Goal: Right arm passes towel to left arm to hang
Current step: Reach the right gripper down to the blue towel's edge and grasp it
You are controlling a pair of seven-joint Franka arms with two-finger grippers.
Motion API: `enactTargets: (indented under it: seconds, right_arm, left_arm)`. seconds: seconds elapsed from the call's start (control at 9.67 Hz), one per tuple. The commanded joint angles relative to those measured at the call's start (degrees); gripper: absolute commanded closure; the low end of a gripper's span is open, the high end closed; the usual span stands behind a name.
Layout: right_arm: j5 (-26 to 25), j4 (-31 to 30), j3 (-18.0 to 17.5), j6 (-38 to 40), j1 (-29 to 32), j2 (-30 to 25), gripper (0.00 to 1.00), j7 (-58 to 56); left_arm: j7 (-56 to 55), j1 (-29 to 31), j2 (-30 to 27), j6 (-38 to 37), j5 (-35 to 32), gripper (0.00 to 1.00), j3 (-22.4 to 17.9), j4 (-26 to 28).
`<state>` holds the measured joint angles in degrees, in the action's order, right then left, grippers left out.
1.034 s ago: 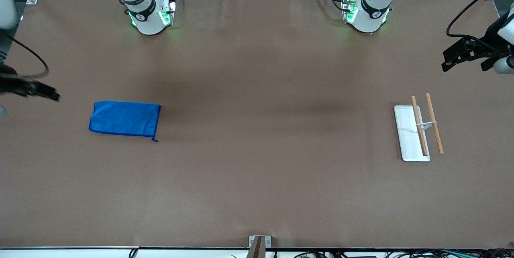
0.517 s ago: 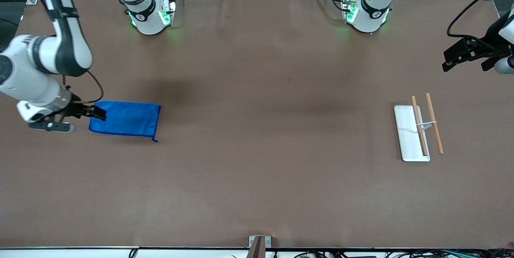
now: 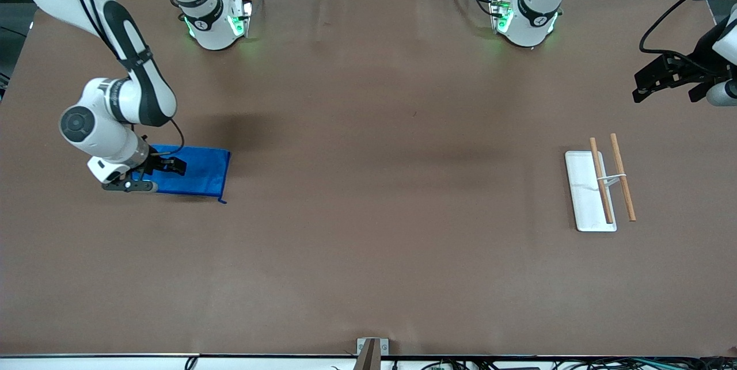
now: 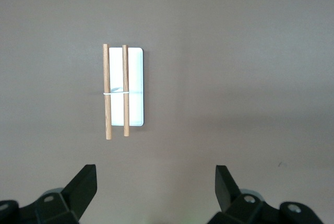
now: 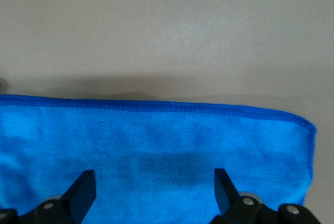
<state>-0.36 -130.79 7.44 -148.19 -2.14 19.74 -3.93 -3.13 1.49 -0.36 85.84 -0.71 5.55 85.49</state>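
— Grippers first: how are they set?

— On the right gripper (image 3: 164, 170) the fingers (image 5: 81, 190) are spread wide, with nothing between them. It is held low over the towel (image 3: 198, 170), over the end toward the right arm's end of the table; whether the cloth is already touched cannot be told. On the left gripper (image 3: 648, 83) the fingers (image 4: 83, 185) are spread too, and nothing is held.

— And where is the towel?

— It is laid flat on the table (image 3: 368, 255), toward the right arm's end, with its small corner loop (image 3: 221, 201) at the corner nearest the front camera. No part of it is seen to be lifted or bunched.

— What is found farther out?

— A white tray (image 3: 584, 194) with two wooden rods (image 3: 623, 177) above it is set toward the left arm's end, well apart from the towel. The left arm (image 3: 717, 48) is parked up in the air past that end, waiting, with the rack seen below in its wrist view.

— So how much is judged done?

— Very little: only the approach. The towel is not yet gripped. The grasp, the lift, the carry across the table, the handover to the left gripper and the hanging over the rods are all judged to be left.
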Motion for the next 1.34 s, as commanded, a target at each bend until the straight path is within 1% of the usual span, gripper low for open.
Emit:
enactTargets:
  seconds: [0.0, 0.21, 0.52, 0.72, 0.83, 0.93, 1.03, 1.14, 1.24]
  right_arm:
    - [-0.4, -2.1, 0.0, -1.4, 0.1, 0.3, 0.02, -0.4]
    - [-0.3, -2.1, 0.0, -2.3, -0.1, 1.6, 0.05, -0.3]
    - [-0.3, -2.2, 0.0, -2.3, -0.2, 2.2, 0.16, -0.2]
    - [-0.3, -2.1, 0.0, -2.4, -0.1, 2.8, 0.35, -0.3]
    - [-0.2, -2.0, 0.0, -2.4, -0.1, 2.8, 0.48, -0.2]
    - [-0.3, -1.9, 0.0, -2.3, -0.1, 2.8, 0.65, -0.1]
    - [-0.2, -1.7, 0.0, -1.9, -0.2, 2.8, 0.85, 0.3]
    - [-0.1, -1.6, -0.1, -1.3, -0.2, 2.6, 0.96, 0.4]
    - [0.0, -0.4, -0.6, 1.9, -0.2, 1.9, 1.00, 0.8]
  left_arm:
    - [0.5, -0.3, 1.3, -0.2, -0.2, 0.00, 0.0, 0.1]
    - [0.5, -0.3, 1.3, -0.2, -0.2, 0.00, 0.2, 0.1]
    - [0.4, -0.3, 1.3, -0.2, -0.1, 0.00, 0.0, 0.1]
    - [0.4, -0.3, 1.7, -0.2, 0.0, 0.00, 0.0, 0.0]
    - [0.4, -0.3, 1.7, -0.2, 0.1, 0.00, 0.2, 0.1]
    - [0.4, -0.3, 1.7, -0.2, 0.1, 0.00, 0.2, 0.0]
    - [0.4, -0.3, 1.7, -0.2, 0.0, 0.00, 0.0, 0.1]
    - [0.4, -0.3, 1.8, -0.2, 0.1, 0.00, 0.2, 0.1]
    - [0.5, -0.3, 1.8, -0.2, 0.1, 0.00, 0.2, 0.0]
